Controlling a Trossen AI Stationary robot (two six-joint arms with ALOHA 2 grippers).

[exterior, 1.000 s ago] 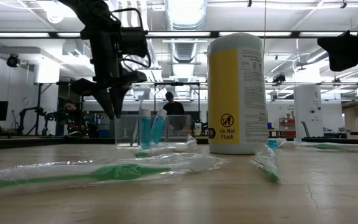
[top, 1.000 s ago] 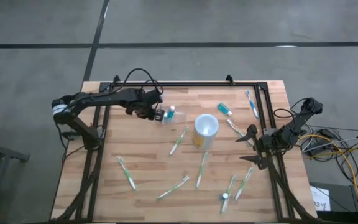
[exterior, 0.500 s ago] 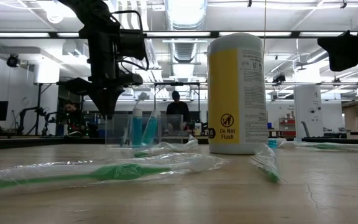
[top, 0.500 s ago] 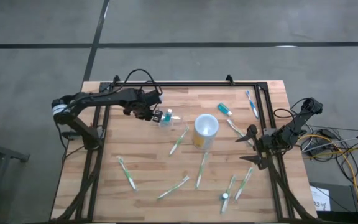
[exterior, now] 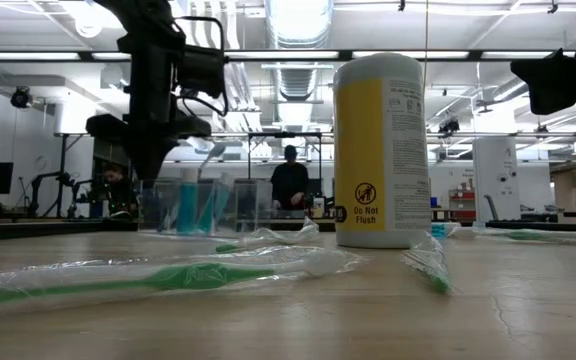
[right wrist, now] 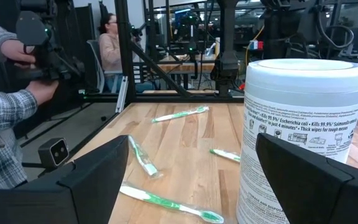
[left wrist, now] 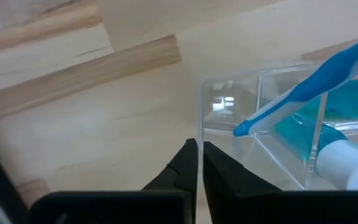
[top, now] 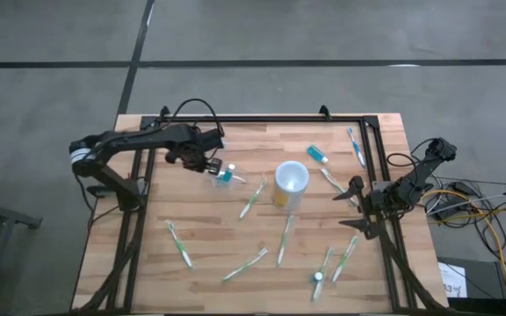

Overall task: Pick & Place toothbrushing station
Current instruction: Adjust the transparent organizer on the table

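Note:
The toothbrushing station [top: 224, 173] is a small clear plastic holder, seen upright in the low view [exterior: 193, 205]. It carries a blue toothbrush [left wrist: 316, 81] and a teal tube with a white cap [left wrist: 347, 155]. It stands left of the yellow-labelled wipes canister [top: 290, 183]. My left gripper [top: 209, 163] is shut on the holder's wall. My right gripper [top: 356, 204] waits open and empty at the table's right side, and its wrist view [right wrist: 191, 162] looks at the canister [right wrist: 303, 137]. My left gripper pinches the holder's clear side wall at its top rim [left wrist: 202, 134], one finger inside the holder and one outside. The fingers [left wrist: 182, 171] come from above, pointing almost straight down. The holder stays upright with its base at table level; whether it touches the wood I cannot tell.
Several wrapped green toothbrushes [top: 253, 197] lie scattered over the table's middle and near part. A blue toothbrush [top: 356, 145] and a teal tube [top: 317, 154] lie at the far right. A black frame [top: 262, 120] edges the table. A person [right wrist: 5, 106] stands beyond it.
My left gripper has drawn back toward the table's left and a little toward its near edge, keeping its hold. The holder has moved with it, away from the canister, and has stayed upright with its contents inside.

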